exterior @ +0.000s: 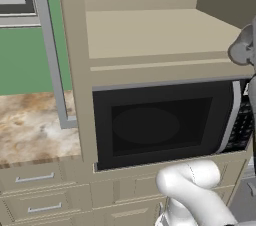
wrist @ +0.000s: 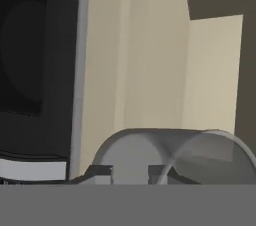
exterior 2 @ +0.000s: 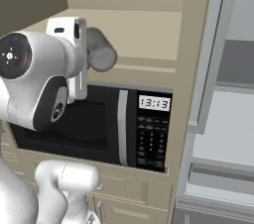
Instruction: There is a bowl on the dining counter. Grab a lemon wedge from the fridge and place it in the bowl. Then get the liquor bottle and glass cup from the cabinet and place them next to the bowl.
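The gripper [wrist: 131,174] is closed on the glass cup [wrist: 175,155], a translucent grey cylinder whose rim and wall curve across the bottom of the hand view just above the two dark finger tips. From the right base view the same cup [exterior 2: 100,53] projects sideways from the hand, lying roughly horizontal in the air in front of the open cabinet shelf [exterior 2: 149,32], near that shelf's front edge and above the microwave [exterior 2: 99,121]. In the left base view the cup [exterior: 242,46] sits at the right edge of the frame, level with the shelf's front lip and off its right end. The shelf board itself looks bare in what the cameras show. The step in hand appears to be the fetching of the cup from the cabinet: it is lifted clear of the shelf, though not yet carried off. Neither the bowl nor the dining counter can be made out here, so the next move probably calls for drawing the arm back clear of the cabinet frame, keeping the grip firm, then driving the base round to the dining counter and setting the cup upright beside the bowl.
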{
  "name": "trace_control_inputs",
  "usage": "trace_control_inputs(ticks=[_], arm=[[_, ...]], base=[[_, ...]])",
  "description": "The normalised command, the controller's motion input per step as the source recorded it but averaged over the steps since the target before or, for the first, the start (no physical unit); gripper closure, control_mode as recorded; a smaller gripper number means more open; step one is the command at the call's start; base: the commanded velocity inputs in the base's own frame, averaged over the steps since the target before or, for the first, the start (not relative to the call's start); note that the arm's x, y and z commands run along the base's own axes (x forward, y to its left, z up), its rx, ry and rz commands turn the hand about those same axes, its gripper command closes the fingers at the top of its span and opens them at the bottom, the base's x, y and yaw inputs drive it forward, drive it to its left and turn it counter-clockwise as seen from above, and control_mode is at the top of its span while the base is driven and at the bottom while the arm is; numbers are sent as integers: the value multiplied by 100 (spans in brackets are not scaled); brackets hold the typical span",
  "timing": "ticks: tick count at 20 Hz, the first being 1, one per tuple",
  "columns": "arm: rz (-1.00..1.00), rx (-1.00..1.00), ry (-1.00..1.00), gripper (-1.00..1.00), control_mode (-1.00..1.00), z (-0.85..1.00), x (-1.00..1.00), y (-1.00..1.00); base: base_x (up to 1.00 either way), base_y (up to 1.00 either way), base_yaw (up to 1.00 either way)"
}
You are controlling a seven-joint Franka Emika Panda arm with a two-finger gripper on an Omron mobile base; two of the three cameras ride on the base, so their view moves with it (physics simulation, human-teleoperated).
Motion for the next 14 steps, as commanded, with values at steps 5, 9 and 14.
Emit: trace_control_inputs(ticks=[5,9,14], arm=[[-14,0,-3,100,-100,0,-62,27],[-11,0,-3,100,-100,0,-58,25],[-5,0,-4,100,-100,0,-61,21]], base=[[0,0,0],[0,0,0],[0,0,0]])
